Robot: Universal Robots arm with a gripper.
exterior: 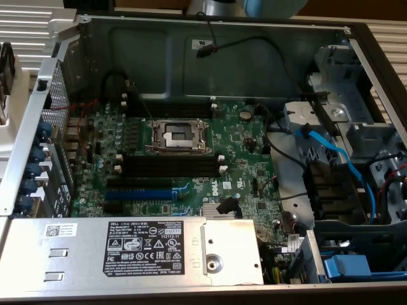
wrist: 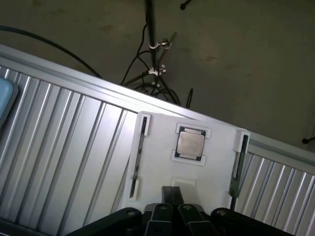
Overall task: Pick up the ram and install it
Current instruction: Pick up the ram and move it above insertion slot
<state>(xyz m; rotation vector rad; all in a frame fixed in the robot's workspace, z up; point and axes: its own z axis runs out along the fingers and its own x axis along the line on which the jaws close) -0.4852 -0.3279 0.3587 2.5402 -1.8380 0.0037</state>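
Observation:
My gripper (wrist: 172,191) hangs above a white holder (wrist: 162,172) that lies on a ribbed metal surface; its two black fingers are pressed together with nothing between them. A ram stick (wrist: 239,164), dark green and narrow, stands on edge in the holder's slot on one side. A second thin dark stick (wrist: 140,147) stands in the slot on the other side. A square silver processor chip (wrist: 190,144) rests between them. In the exterior view the open computer case shows the green motherboard (exterior: 235,146) with long black memory slots (exterior: 172,166) beside the processor socket (exterior: 178,135).
A blue expansion slot (exterior: 137,194) and the silver power supply (exterior: 127,248) lie toward the front of the case. Drive bays with blue cables (exterior: 331,152) fill the exterior view's right. Loose black cables (wrist: 152,73) run along the floor beyond the ribbed surface (wrist: 59,147).

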